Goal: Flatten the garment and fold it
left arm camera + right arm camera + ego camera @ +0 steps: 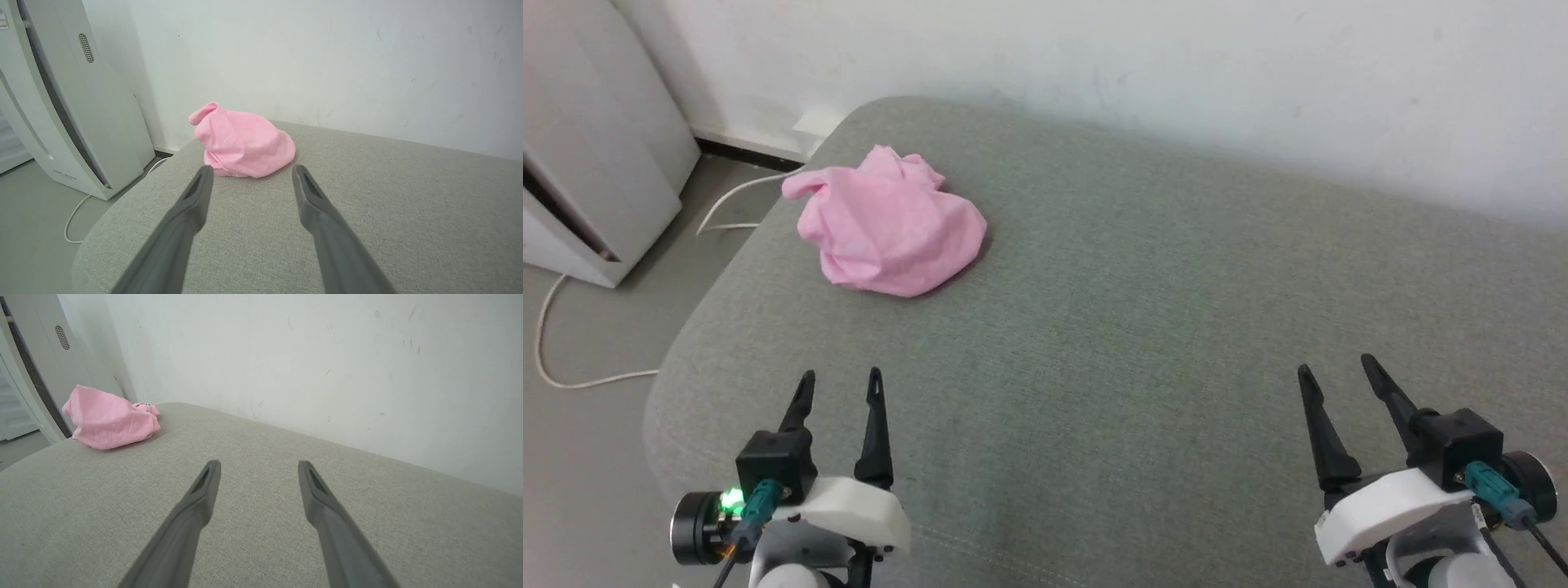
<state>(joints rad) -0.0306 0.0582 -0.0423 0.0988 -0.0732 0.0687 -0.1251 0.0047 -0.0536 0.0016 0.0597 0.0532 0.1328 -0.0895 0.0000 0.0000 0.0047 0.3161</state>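
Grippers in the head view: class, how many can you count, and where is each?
2. Left gripper at lower left, right gripper at lower right, both open over the grey cushion; none seems hidden.

I see the garment (890,224) crumpled far left on the cushion (1143,327). My left gripper (841,376) and right gripper (1336,366) gape, well apart from it.

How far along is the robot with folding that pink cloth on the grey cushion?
Nothing looks done yet: the garment lies in a crumpled heap near the far left corner of the cushion. Nothing is in hand either; the left gripper and right gripper stand open and empty, well short of it. Left to do: reach it, spread it flat, fold it.
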